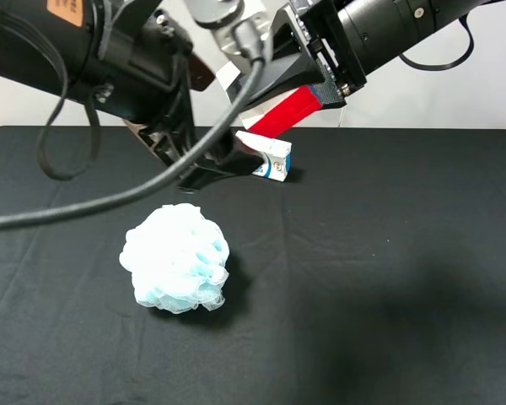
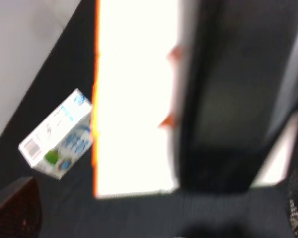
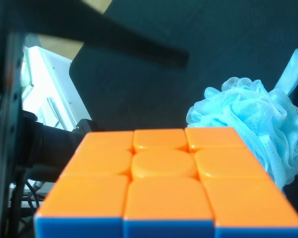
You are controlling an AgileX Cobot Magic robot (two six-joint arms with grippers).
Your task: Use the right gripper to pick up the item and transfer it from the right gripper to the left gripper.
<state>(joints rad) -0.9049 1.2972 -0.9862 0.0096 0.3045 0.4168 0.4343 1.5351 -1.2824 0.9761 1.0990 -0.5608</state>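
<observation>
Cube firmly within right gripper

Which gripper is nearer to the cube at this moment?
Right. The right gripper holds the cube up in the air. The left gripper is open and close beside the cube's lower end; the cube's white face fills much of its wrist view.

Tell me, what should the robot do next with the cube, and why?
Probably ease the left gripper forward around the cube and close it. The right gripper holds the cube up in the air. The left wrist view shows it close ahead of the left gripper's open jaws, not yet gripped.
</observation>
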